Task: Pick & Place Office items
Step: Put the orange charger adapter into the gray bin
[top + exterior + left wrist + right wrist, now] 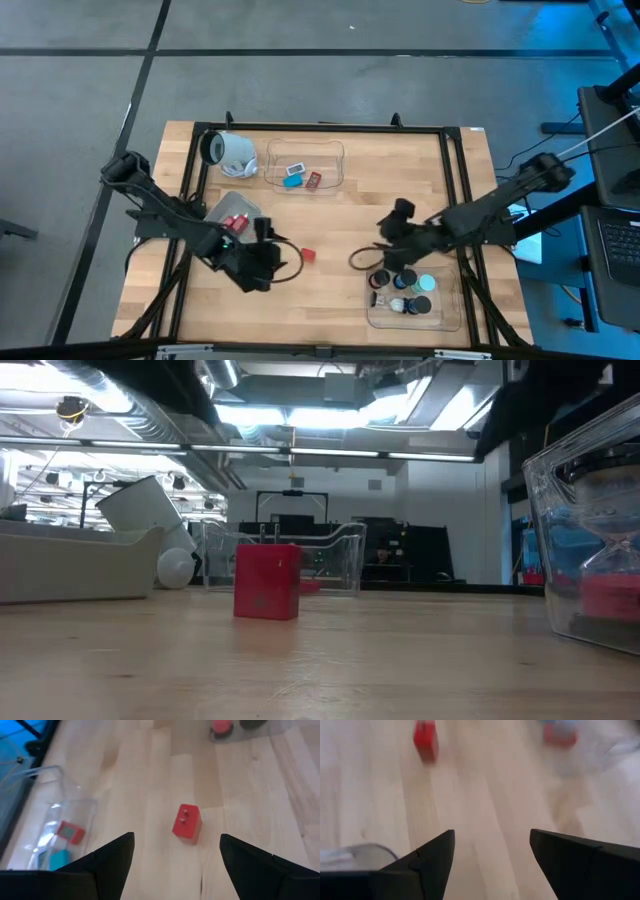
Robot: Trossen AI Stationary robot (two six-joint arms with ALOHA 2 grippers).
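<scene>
Plainly, the red block point(308, 256) stood alone on the bare table point(340, 215), between the two trays and well apart from both: the far tray point(340, 152), which held a blue piece point(293, 181) and a red piece point(314, 180), and the near tray point(452, 322), which held the sand timers. It looked small, rigid and light, a hard plastic cube with smooth flat faces and two metal prongs on top, so it would probably not crush but could slip or tip if pinched off-centre. The best hold seemed to be across two opposite side faces, low and square. The left gripper point(176, 851) sat just beside the block, pointed at it, fingers spread wide and empty. The right gripper point(491, 847) hung near the block on its other side, by the near tray's corner, fingers parted with nothing between them. A white cylinder point(230, 153) lay well beyond the block, beside the far tray.
</scene>
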